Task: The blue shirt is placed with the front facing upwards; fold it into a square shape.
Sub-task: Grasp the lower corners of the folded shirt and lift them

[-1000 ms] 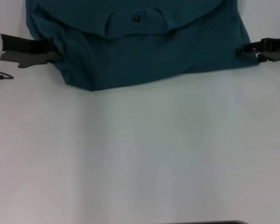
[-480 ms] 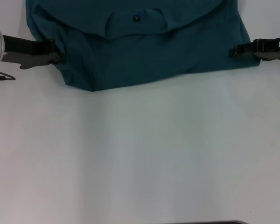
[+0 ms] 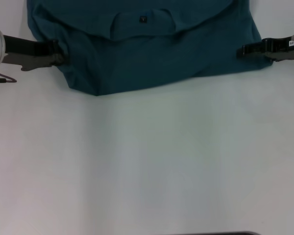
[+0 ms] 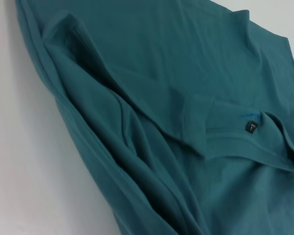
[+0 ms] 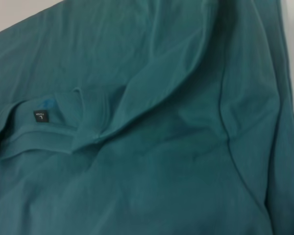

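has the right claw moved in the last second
Yes. The right claw has slid inward over the blue shirt, toward its neck label. The left claw stays at the opposite edge.

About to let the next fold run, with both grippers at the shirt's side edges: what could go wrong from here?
1. The blue shirt is creased and bunched beside the left gripper; it may pinch several layers and fold crooked.
2. The right gripper sits at the very edge, so its hold may slip.
3. The near hem runs slanted, lower toward the left gripper, so the result may not be square.
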`<state>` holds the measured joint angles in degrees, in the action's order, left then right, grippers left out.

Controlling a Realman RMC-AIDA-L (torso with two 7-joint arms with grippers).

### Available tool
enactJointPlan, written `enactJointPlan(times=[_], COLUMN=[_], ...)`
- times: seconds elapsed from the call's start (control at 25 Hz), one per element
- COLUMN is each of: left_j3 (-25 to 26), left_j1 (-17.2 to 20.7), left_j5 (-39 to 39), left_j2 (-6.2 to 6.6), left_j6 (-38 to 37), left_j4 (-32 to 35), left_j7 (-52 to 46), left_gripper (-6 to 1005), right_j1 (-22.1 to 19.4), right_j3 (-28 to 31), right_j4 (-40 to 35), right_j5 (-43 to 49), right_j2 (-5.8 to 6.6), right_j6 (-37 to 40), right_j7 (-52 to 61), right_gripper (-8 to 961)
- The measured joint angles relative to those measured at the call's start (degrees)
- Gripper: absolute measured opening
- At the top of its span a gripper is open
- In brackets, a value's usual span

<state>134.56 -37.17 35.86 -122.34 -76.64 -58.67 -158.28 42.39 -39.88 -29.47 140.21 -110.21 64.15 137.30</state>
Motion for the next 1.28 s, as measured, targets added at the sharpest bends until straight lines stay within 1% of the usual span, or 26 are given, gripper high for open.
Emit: enactJointPlan(times=[0.12,0.32,0.56,0.76,1.0,1.12,1.28], left_j3=[0.0,0.0,0.0,0.0,0.0,-0.1,-0.5], left_j1=[0.0,-0.1,-0.2,-0.2,0.0,-0.1,-0.7], left_j5=[0.0,0.9,1.5,1.6,1.6,1.5,1.3], left_j2=[0.00,0.06,0.18,0.30,0.60,0.99,2.66], left_j6=[0.0,0.0,0.0,-0.2,-0.5,-0.7,-1.4], left_j4=[-0.1,-0.1,0.0,0.2,0.3,0.8,2.9], left_j7=[0.0,0.1,0.2,0.2,0.1,0.0,0.0], left_gripper=[1,0,0,1,1,1,1], right_j1=[0.3,0.3,-0.2,-0.1,0.2,0.3,0.2], right_j3=[-0.1,0.1,0.0,-0.5,-0.7,-0.7,-0.7], right_j4=[0.6,0.8,-0.8,-1.6,-2.4,-2.7,-5.0], right_j5=[0.1,0.2,0.2,0.8,2.5,3.4,4.2], right_j2=[0.07,0.75,1.15,1.34,1.39,1.60,1.86], right_j6=[0.1,1.0,2.5,3.2,3.9,4.7,7.9], right_j7=[0.1,1.1,1.8,2.1,2.5,2.5,3.0], right_gripper=[831,830,610,393,268,205,106])
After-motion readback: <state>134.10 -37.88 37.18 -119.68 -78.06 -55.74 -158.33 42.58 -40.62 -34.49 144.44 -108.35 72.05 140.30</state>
